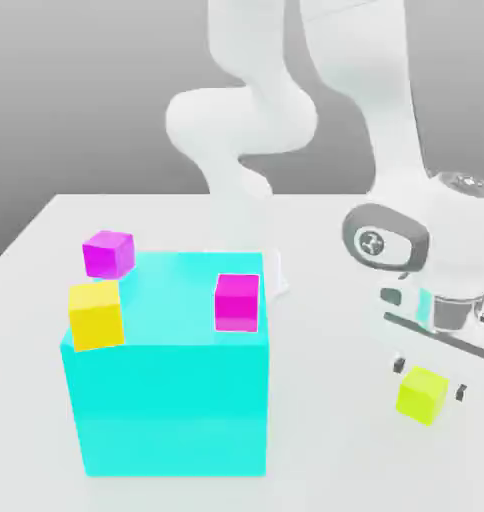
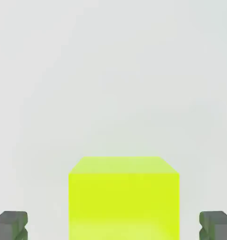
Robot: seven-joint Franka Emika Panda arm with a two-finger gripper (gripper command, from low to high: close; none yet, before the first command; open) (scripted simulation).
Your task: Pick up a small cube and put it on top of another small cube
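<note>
Behind everything stands a plain grey background, and below it lies a flat white table (image 1: 26, 260) that carries all the objects. On the exterior view's left, near the front, sits a big cyan cube (image 1: 171, 400) with smooth plain faces. A small golden-yellow cube (image 1: 96, 314) appears at its upper left edge, and a small magenta cube (image 1: 237, 302) appears at its upper right edge. These two rest on the cyan top. A second small magenta cube (image 1: 108, 254) is just behind the yellow one, further back on the cyan top.

On the exterior view's right, the white robot arm (image 1: 386, 110) bends down from above, and its gripper (image 1: 427, 377) points down to the table. The small lime, yellow-green cube (image 1: 423, 394) sits on the white surface directly under the hand, well apart from the cyan cube. In the hand view this lime cube (image 2: 124, 199) lies between the two dark grey fingertips (image 2: 10, 226), with a clear gap of white table on each side. The jaws stand wide and do not touch the cube; nothing is held.
</note>
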